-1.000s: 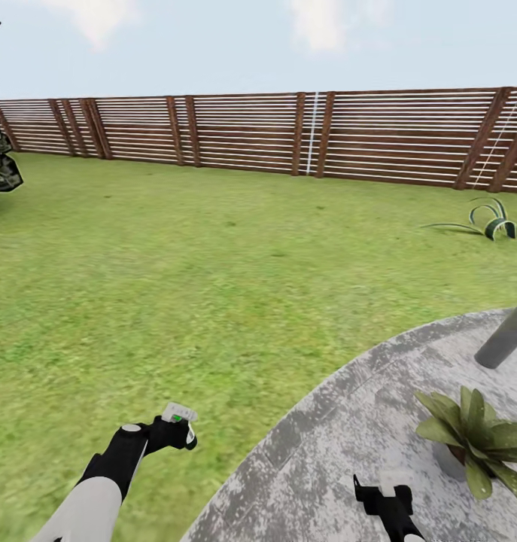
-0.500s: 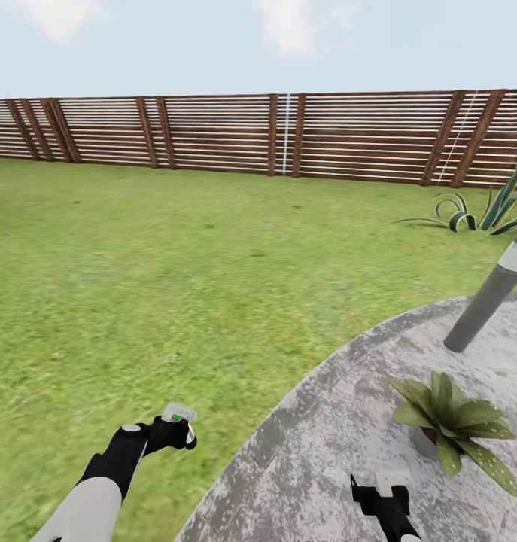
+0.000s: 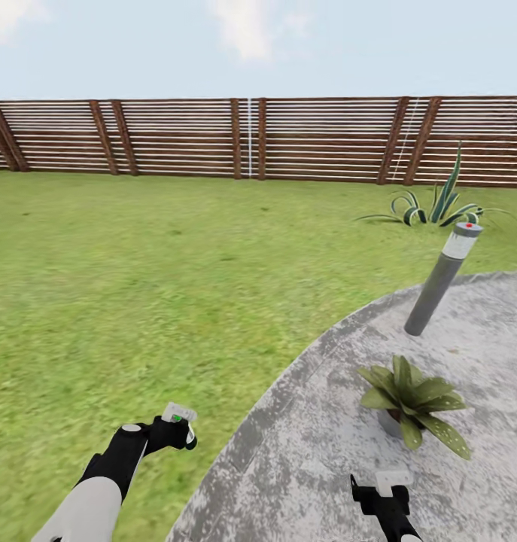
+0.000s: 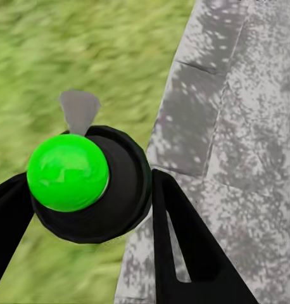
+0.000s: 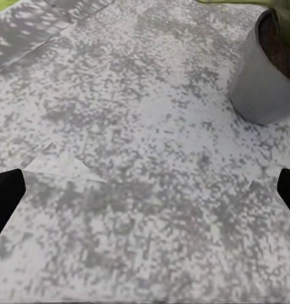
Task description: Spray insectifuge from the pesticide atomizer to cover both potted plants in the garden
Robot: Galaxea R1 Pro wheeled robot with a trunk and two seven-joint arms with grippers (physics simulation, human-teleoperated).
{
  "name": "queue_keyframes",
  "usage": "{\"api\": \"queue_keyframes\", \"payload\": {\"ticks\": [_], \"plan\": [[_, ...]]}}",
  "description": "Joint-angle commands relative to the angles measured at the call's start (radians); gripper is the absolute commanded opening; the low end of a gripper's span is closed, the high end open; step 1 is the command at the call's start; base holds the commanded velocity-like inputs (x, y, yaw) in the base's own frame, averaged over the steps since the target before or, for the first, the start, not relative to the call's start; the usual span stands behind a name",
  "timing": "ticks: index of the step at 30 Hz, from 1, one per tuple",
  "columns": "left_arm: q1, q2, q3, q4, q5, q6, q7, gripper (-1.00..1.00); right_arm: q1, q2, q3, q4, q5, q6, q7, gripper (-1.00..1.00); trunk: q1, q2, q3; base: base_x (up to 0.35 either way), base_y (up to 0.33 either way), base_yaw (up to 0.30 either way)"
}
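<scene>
The left gripper (image 4: 88,209) has its jaws closed around the pesticide atomizer (image 4: 88,183), whose dark rounded body with a bright green cap sits between the two black fingers (image 4: 183,247) in the left wrist view. In the head view the same bottle (image 3: 178,416) shows as a pale head with a green spot at the end of the left arm, held over the lawn (image 3: 138,278) near the patio's curved edge. The right gripper (image 3: 382,493) has its jaws wide apart and holds nothing; in the right wrist view the two black fingertips (image 5: 6,196) sit at opposite edges, with bare stone between them. One potted plant (image 3: 412,399), a low rosette of broad speckled green leaves in a grey pot (image 5: 262,79), stands on the round grey stone patio (image 3: 318,467), ahead of the right gripper and slightly to its right. Beyond it a grey bollard lamp (image 3: 442,278) with a red dot on top stands on the patio. Farther off, a spiky striped plant (image 3: 435,207) grows in the grass before the brown slatted fence (image 3: 250,139).
</scene>
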Motion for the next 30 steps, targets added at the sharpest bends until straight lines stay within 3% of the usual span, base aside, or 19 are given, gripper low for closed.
{"api": "queue_keyframes", "payload": {"ticks": [1, 21, 30], "plan": [[-0.001, -0.001, 0.008, -0.003, -0.002, 0.007, -0.009, -1.0, -0.001, 0.001, -0.004, 0.001, 0.011, -0.004, -0.003, 1.0, 0.0, 0.0, 0.0, 0.0, 0.0, -0.283], [-0.001, -0.003, 0.006, -0.003, -0.004, 0.013, -0.012, -1.0, -0.001, 0.001, -0.004, 0.003, 0.011, -0.004, -0.003, 1.0, 0.0, 0.0, 0.002, 0.0, 0.002, -0.296], [-0.001, -0.003, 0.005, -0.001, -0.004, 0.018, -0.012, -1.0, -0.001, 0.001, -0.003, 0.022, 0.011, -0.004, -0.002, 1.0, 0.0, 0.0, 0.002, 0.007, 0.255, -0.298]]}}
